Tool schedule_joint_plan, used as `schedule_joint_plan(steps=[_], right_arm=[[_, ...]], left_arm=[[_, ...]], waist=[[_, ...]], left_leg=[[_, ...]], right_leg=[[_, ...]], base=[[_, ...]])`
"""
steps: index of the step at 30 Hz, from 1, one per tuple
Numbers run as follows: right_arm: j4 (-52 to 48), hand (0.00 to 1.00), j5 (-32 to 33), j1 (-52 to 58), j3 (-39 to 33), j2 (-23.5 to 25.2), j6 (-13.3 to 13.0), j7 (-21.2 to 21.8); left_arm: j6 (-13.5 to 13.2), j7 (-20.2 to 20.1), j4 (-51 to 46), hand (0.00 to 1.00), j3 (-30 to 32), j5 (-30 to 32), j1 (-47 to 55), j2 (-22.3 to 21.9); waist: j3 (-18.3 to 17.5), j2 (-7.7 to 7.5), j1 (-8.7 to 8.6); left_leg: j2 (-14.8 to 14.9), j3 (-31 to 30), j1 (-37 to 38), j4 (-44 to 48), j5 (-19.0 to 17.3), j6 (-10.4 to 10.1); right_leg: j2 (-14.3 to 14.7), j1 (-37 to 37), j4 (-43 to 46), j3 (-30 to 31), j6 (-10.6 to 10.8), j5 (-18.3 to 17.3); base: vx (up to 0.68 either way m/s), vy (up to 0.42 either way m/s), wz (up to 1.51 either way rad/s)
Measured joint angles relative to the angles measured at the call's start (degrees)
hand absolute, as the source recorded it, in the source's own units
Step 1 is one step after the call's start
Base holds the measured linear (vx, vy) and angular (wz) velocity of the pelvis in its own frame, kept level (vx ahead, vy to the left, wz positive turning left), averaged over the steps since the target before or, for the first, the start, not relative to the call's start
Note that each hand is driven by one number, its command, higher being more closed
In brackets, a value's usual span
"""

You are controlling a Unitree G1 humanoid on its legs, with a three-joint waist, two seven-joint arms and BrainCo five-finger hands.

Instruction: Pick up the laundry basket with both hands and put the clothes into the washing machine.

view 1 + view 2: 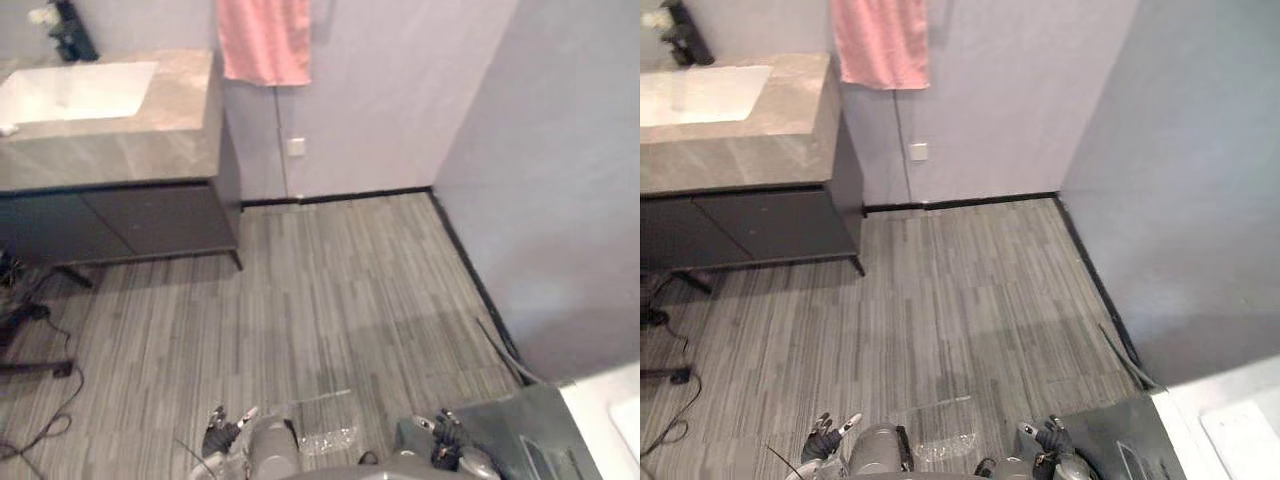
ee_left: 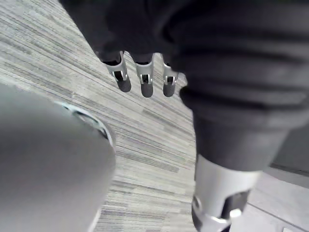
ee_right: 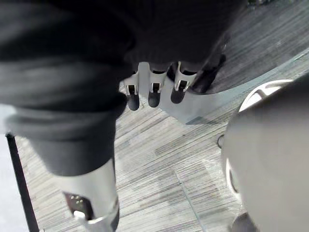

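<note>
My left hand (image 1: 222,428) hangs low at the bottom edge of the eye views, over the striped grey floor. In its wrist view the fingers (image 2: 144,82) are straight and hold nothing. My right hand (image 1: 446,432) hangs at the bottom right, beside a dark grey panel (image 1: 510,430). Its fingers (image 3: 153,91) are also straight and empty. A white appliance top (image 1: 612,412) fills the lower right corner next to that panel; I cannot tell whether it is the washing machine.
A dark vanity (image 1: 120,215) with a stone top and white sink (image 1: 75,88) stands at the far left. A pink towel (image 1: 264,40) hangs on the back wall. A clear plastic sheet (image 1: 326,422) lies on the floor between my hands. Walls close in at the back and right.
</note>
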Motion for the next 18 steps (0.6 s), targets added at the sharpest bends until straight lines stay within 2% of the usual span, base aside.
schedule_joint_plan(steps=[2,4,5,6,7,9,11,12,14,16,18], right_arm=[[-0.36,0.00,0.16,-1.02,0.07,0.92,-0.05,-0.03],[-0.35,0.00,0.23,-1.44,0.13,1.14,-0.12,0.01],[-0.46,0.00,0.20,-1.44,0.08,1.03,-0.21,0.00],[-0.46,0.00,0.15,-1.38,0.06,0.99,-0.18,-0.01],[-0.44,0.00,0.03,-1.11,0.10,1.17,-0.10,-0.01],[-0.65,0.00,-0.09,-0.63,0.16,1.36,-0.05,0.03],[-2.49,0.00,-0.34,0.02,0.27,2.04,-0.07,0.10],[-2.33,0.00,-0.52,0.22,0.67,2.29,-0.02,0.18],[-1.70,0.00,-0.59,0.26,2.61,2.37,0.01,0.30],[-0.55,0.00,-0.77,-0.26,3.01,2.54,-0.03,0.41],[1.24,0.00,-1.03,-1.48,3.04,2.48,0.10,0.40]], left_arm=[[0.29,0.07,0.09,0.00,-0.08,0.01,-0.70,0.20],[0.38,0.59,0.18,0.00,-1.47,-0.01,-0.52,0.04],[0.37,0.95,0.18,0.00,-1.80,-0.01,-0.36,-0.12],[0.38,1.01,0.20,0.00,-1.87,-0.03,-0.31,-0.18],[0.38,0.98,0.66,0.00,-2.13,-0.04,-0.25,-0.53],[0.36,0.91,1.30,0.00,-3.02,0.00,-0.46,-0.55],[0.36,0.72,1.32,0.00,-4.53,0.61,-0.31,0.22],[0.35,0.83,1.61,0.00,-4.59,1.17,-0.20,0.83],[0.29,0.86,1.69,0.00,-4.58,1.22,0.33,1.30],[0.32,0.90,1.81,0.00,-4.56,1.18,0.36,1.24],[0.37,0.97,2.31,0.00,-4.50,1.07,0.17,1.43]], waist=[[0.42,-0.82,0.67],[0.37,-0.88,1.81],[0.36,-0.73,1.68],[0.39,-0.47,1.67],[0.44,0.26,1.58],[0.26,0.81,1.40],[-0.09,0.07,1.29],[-0.41,-0.73,0.81],[-1.41,-1.59,-0.05],[-2.05,-1.45,0.05],[-3.46,-2.42,0.17]], left_leg=[[-1.62,-0.37,-0.08,-3.00,0.94,0.92],[-3.32,-0.25,1.05,-5.45,2.38,1.35],[-4.93,-0.36,2.50,-7.51,3.25,1.86],[-5.26,-0.37,3.12,-8.07,3.31,1.91],[-5.82,-1.13,4.59,-8.61,3.28,2.01],[-6.08,-2.10,5.63,-9.49,2.73,2.61],[-7.83,-3.57,6.10,-10.09,1.71,2.95],[-8.73,-4.53,6.33,-10.15,1.76,3.03],[-9.49,-5.88,6.14,-10.16,1.99,2.98],[-9.45,-6.82,5.04,-10.29,2.49,2.36],[-9.75,-6.86,3.16,-11.24,3.93,1.77]], right_leg=[[-0.31,0.19,-2.21,-0.91,0.34,1.21],[-0.86,1.47,-4.76,-0.92,1.10,2.63],[-2.01,2.03,-4.48,-1.17,1.40,2.82],[-2.41,2.13,-3.65,-1.30,1.41,2.82],[-3.81,1.87,0.74,-1.27,1.90,2.50],[-5.71,-0.52,8.79,-0.11,2.30,2.19],[-8.37,-6.12,20.77,5.80,2.28,2.12],[-8.84,-7.49,23.06,10.02,2.63,1.66],[-8.40,-6.18,21.27,12.41,2.86,0.91],[-7.07,-4.25,15.65,12.40,2.82,0.06],[-5.13,-0.72,3.94,12.38,3.21,-0.32]], base=[[0.05,0.052,0.43],[0.03,0.069,0.22],[0.03,0.078,0.20],[0.01,0.087,0.28],[-0.02,0.070,0.25],[-0.07,0.054,0.25],[-0.13,0.054,0.39],[-0.06,0.018,0.54],[-0.02,-0.026,0.53],[-0.02,-0.033,0.21],[-0.02,-0.057,-0.06]])
